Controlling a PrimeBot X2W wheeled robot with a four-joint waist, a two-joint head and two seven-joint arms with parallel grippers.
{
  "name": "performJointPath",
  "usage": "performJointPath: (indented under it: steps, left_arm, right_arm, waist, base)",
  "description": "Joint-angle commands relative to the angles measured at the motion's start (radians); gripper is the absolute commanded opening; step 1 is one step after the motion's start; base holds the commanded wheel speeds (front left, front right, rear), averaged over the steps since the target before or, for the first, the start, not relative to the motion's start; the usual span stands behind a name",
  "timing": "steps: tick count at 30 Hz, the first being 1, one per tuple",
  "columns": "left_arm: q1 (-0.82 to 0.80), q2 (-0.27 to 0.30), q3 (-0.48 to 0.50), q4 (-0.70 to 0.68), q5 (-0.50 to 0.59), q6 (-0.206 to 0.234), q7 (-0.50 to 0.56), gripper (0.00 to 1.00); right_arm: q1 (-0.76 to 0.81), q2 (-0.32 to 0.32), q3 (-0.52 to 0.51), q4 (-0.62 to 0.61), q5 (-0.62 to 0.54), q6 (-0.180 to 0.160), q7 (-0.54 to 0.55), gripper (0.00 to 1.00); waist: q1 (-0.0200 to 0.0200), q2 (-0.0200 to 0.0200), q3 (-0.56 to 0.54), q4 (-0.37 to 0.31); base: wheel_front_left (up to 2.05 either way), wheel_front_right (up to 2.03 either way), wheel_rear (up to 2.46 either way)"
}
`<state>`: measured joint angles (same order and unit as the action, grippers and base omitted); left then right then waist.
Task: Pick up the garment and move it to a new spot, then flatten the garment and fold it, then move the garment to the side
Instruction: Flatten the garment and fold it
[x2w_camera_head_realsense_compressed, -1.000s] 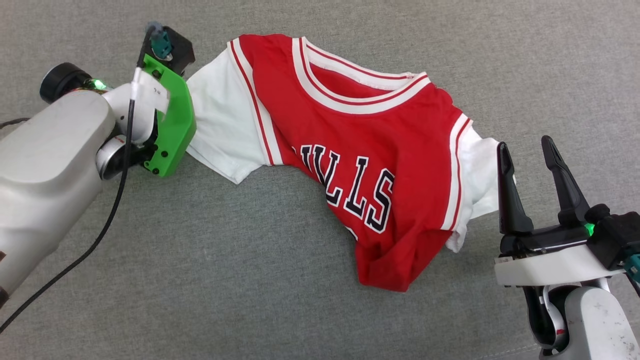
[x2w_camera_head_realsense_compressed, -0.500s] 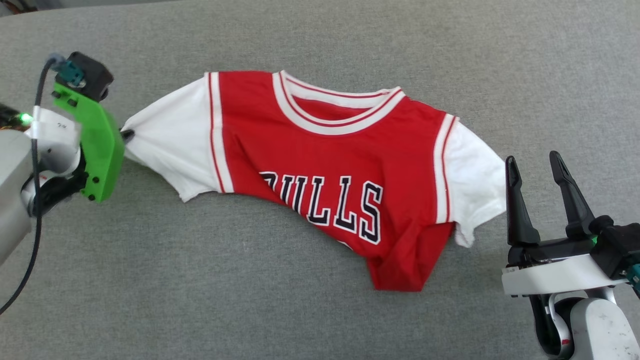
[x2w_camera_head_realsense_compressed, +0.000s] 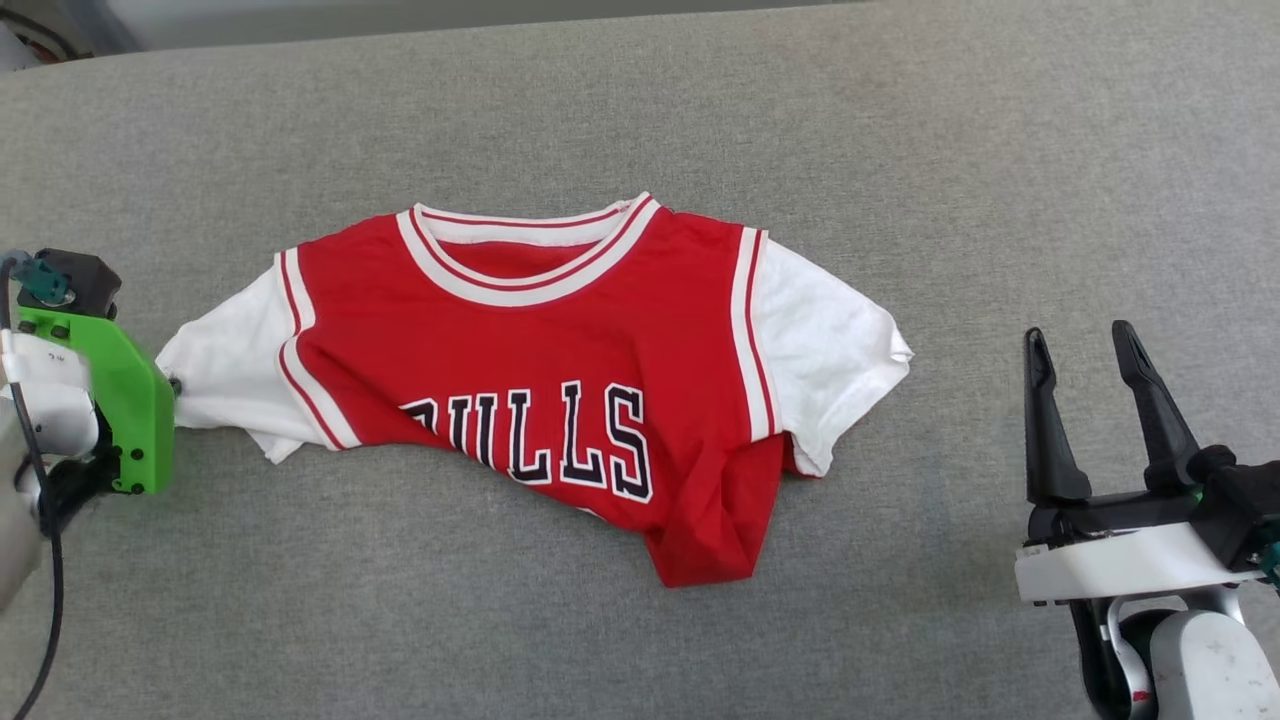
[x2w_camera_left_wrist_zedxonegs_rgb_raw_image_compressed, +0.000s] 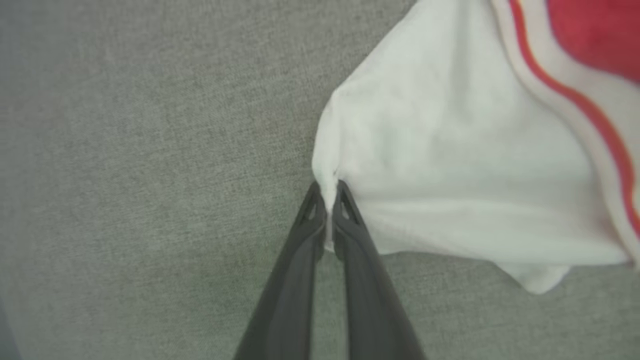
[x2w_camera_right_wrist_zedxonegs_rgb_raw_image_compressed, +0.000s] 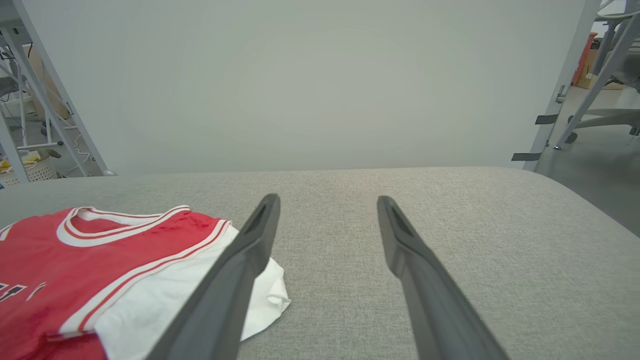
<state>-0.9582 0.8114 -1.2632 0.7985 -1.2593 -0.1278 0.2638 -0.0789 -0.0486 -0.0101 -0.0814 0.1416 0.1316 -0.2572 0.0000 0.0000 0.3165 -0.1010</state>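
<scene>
The garment, a red jersey with white sleeves and black "BULLS" lettering, lies face up on the grey cushioned surface, its lower part bunched under toward the near side. My left gripper is shut on the edge of the garment's white left sleeve; in the left wrist view its tips pinch the sleeve cloth. My right gripper stands open at the lower right, clear of the garment's right sleeve. In the right wrist view the right gripper frames bare cushion, with the garment to its left.
The cushion's far edge runs along the top of the head view. Beyond it, in the right wrist view, stand a pale wall, metal frame legs at left, and a chair base on the floor at right.
The head camera has shifted. My left gripper has dragged the garment by its sleeve to the left and nearer, stretching the top straighter. The right gripper has stayed open.
</scene>
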Motion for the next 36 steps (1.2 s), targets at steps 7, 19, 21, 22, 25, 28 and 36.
performJointPath:
  steps: [7, 19, 21, 22, 25, 28, 36]
  left_arm:
    - [0.033, -0.108, 0.016, 0.084, 0.087, 0.04, -0.314, 1.0]
    - [0.211, -0.149, 0.41, -0.186, 0.287, 0.303, -0.525, 1.0]
    - [0.311, -0.154, 0.542, -0.303, 0.377, 0.363, -0.525, 1.0]
    - [0.361, -0.158, 0.597, -0.356, 0.423, 0.386, -0.525, 1.0]
    - [0.531, -0.189, 0.755, -0.519, 0.575, 0.455, -0.525, 1.0]
    - [0.657, -0.238, 0.876, -0.639, 0.691, 0.482, -0.525, 1.0]
    - [0.84, -0.414, 1.047, -0.775, 0.902, 0.413, -0.525, 1.0]
  right_arm:
    - [0.012, -0.002, -0.064, -0.026, -0.057, -0.001, -0.005, 1.0]
    - [-0.106, -0.134, -0.09, -0.052, -0.115, -0.001, -0.005, 1.0]
    - [-0.135, -0.18, -0.07, -0.018, -0.09, -0.001, -0.005, 1.0]
    - [-0.15, -0.201, -0.061, -0.002, -0.077, -0.001, -0.005, 1.0]
    - [-0.202, -0.281, -0.015, 0.067, -0.03, -0.001, 0.002, 1.0]
    - [-0.265, -0.362, 0.051, 0.102, 0.039, -0.001, 0.066, 1.0]
    - [-0.42, -0.602, 0.332, 0.139, 0.297, -0.001, 0.379, 1.0]
  waist:
    - [0.0, 0.0, -0.086, 0.044]
    - [0.0, 0.0, -0.172, 0.119]
    - [0.0, 0.0, -0.178, 0.127]
    - [0.0, 0.0, -0.18, 0.13]
    - [0.0, 0.0, -0.181, 0.143]
    - [0.0, 0.0, -0.174, 0.155]
    - [0.0, 0.0, -0.147, 0.188]
  base:
    - [0.0, 0.0, 0.0]
    - [0.0, 0.0, 0.0]
    - [0.0, 0.0, 0.0]
    - [0.0, 0.0, 0.0]
    - [0.0, 0.0, 0.0]
    - [0.0, 0.0, 0.0]
    - [0.0, 0.0, 0.0]
